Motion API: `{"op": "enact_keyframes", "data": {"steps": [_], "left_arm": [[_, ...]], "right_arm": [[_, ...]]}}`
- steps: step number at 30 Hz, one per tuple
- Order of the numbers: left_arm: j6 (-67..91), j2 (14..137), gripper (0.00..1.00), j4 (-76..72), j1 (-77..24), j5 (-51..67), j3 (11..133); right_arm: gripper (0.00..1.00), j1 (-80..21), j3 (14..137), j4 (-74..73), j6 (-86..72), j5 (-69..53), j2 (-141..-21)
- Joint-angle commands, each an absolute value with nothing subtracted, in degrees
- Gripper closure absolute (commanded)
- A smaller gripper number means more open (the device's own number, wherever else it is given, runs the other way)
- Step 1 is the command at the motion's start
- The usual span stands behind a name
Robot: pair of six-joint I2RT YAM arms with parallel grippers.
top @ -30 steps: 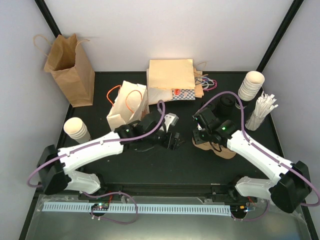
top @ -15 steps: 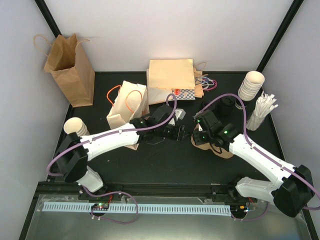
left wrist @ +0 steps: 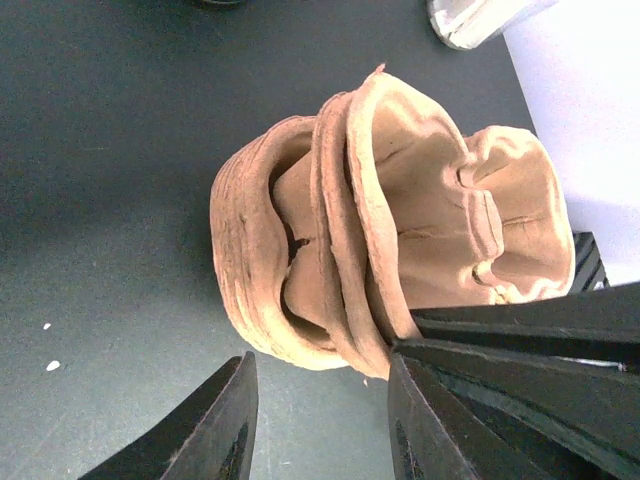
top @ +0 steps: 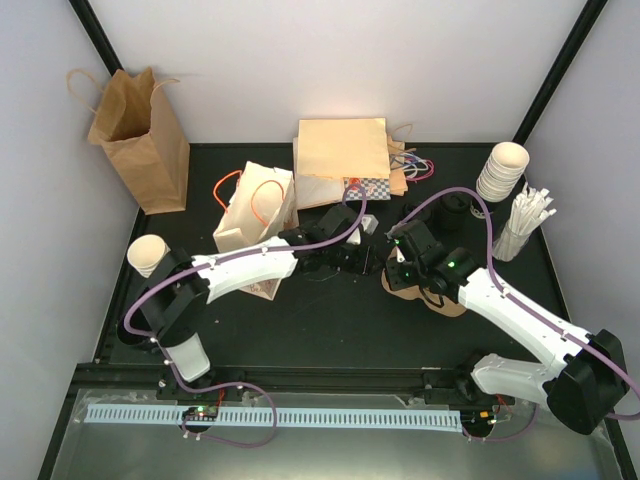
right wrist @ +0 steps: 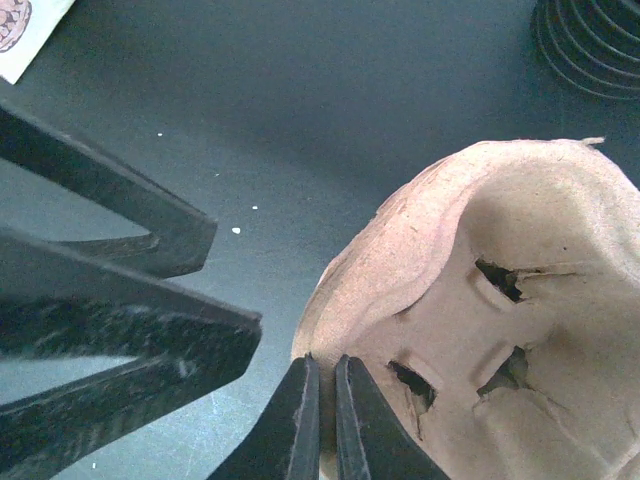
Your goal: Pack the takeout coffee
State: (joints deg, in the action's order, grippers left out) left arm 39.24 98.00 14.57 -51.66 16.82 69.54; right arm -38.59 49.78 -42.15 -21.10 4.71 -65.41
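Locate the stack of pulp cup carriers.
Top view, right of centre: the pulp cup carriers lie with their rim pinched by the right gripper, the left gripper alongside.

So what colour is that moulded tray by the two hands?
Plain tan brown tray, clearest in the left wrist view.

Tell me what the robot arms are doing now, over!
Right gripper pinching the cup carriers by the rim. Left gripper open at their edge. Lidded coffee not spotted. Over.

Right pincer (right wrist: 322, 365), pulp carrier (left wrist: 420, 220) block centre; near mat (top: 330, 335) seems free.
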Motion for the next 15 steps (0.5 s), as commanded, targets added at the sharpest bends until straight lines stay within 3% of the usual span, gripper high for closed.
{"op": "enact_keyframes", "data": {"steps": [1,15], "left_arm": [[39.64,99.47,0.62,11.51,-50.89,19.64,72.69],[39.99,104.09,0.67,11.40,-50.58,21.57,74.27]], "right_arm": [[0.93,-38.90,49.48,-39.55,-21.18,3.51,-64.54],[0.93,-38.94,49.58,-39.63,-21.18,3.40,-64.37]]}}
